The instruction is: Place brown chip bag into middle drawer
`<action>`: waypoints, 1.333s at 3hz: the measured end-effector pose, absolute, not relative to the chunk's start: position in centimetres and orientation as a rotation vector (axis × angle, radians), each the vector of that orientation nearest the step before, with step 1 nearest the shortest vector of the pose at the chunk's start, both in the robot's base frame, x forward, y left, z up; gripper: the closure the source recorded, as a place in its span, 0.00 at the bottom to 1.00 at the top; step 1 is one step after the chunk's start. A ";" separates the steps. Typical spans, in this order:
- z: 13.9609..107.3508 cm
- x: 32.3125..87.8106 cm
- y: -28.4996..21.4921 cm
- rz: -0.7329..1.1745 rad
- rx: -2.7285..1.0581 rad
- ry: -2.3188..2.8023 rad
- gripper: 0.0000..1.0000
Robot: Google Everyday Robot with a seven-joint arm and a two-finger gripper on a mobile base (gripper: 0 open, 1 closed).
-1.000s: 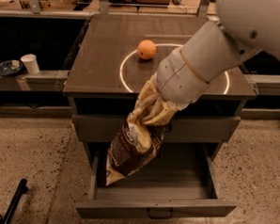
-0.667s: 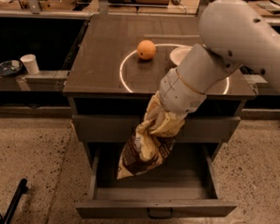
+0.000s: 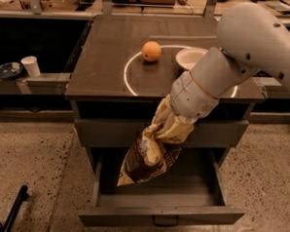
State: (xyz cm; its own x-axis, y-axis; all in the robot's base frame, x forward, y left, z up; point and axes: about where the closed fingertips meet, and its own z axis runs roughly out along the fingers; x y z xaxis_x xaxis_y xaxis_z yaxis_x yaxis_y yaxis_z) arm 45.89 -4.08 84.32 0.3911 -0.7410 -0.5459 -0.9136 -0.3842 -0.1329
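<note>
Your claw [image 3: 167, 129] pinches the brown chip bag [image 3: 143, 162], which dangles toward 7 o'clock over the open middle drawer [image 3: 130, 217].

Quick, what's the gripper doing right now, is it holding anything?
The gripper: closed on the top of the brown chip bag, which hangs above the open middle drawer.

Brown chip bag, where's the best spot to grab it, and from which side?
Grip the bunched top end, coming from above. The brown chip bag hangs long and limp, slanting down-left over the open middle drawer, so its gathered top offers thin foil to pinch. The tool holds it there, about level with the table top.
</note>
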 end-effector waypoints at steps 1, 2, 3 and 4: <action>81.1 44.3 -3.4 0.761 -1.993 1.320 1.00; 76.9 42.5 -2.2 0.882 -1.708 1.228 1.00; 73.7 43.4 -3.1 0.854 -1.508 1.285 1.00; 70.0 44.5 -3.1 0.870 -1.405 1.364 1.00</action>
State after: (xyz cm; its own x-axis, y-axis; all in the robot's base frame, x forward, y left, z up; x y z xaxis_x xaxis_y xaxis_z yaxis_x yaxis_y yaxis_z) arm 44.47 -3.07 70.02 0.1212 -0.3018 -0.9457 -0.9848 0.0831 -0.1527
